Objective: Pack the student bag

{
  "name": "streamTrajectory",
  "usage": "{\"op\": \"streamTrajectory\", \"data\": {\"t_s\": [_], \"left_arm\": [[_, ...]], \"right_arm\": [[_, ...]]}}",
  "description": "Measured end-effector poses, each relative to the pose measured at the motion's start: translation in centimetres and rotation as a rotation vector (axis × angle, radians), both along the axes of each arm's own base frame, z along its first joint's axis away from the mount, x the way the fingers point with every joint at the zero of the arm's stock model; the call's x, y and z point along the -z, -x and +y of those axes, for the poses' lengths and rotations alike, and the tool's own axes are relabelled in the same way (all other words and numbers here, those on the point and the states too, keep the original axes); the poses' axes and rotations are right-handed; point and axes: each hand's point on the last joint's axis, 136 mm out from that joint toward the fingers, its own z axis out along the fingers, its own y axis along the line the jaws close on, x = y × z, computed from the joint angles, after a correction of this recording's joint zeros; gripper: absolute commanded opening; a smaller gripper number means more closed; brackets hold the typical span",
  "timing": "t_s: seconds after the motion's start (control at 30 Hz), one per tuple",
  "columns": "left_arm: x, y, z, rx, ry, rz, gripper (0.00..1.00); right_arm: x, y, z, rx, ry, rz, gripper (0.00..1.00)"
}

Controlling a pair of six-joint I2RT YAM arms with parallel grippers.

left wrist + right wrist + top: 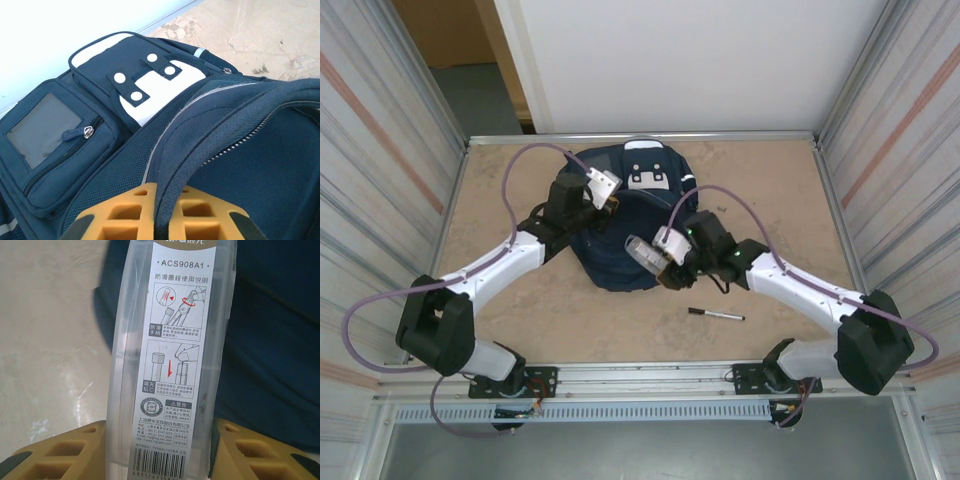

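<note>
The student bag is lying toward twelve o'clock on the table. The left gripper is pinching its zip rim, and the right gripper is clamping a clear plastic case at the bag's five o'clock edge. The opening is probably sagging narrow, so the case is risking snagging there or slipping free

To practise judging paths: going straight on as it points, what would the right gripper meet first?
Probably the backpack; the right gripper holds a clear plastic case aimed at its navy fabric, though depth is unclear.

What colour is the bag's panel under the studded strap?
White panel, on the navy student bag; left wrist view shows it best.
</note>
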Motion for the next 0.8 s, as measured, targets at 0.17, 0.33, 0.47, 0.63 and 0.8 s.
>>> {"op": "streamTrajectory", "data": {"t_s": [0.17,0.33,0.47,0.63,0.8], "left_arm": [[0.4,1.5,-1.9,0.065,-0.025,0.012,0.00],[0.3,1.9,-2.9,0.101,-0.023,0.026,0.00],[0.2,1.8,-2.7,0.098,-0.021,0.025,0.00],[0.1,1.9,-2.9,0.110,-0.014,0.028,0.00],[0.2,1.9,-2.9,0.115,-0.011,0.034,0.00]], "right_arm": [[-1.9,-4.1,-0.1,0.177,-0.113,0.113,0.41],[-2.3,-6.6,1.5,0.217,-0.122,0.165,0.41],[-1.4,-6.8,2.1,0.125,-0.049,0.151,0.44],[-0.3,-7.6,1.8,-0.019,0.090,0.053,0.47],[-0.2,-9.5,1.8,-0.082,0.219,-0.121,0.63]]}}
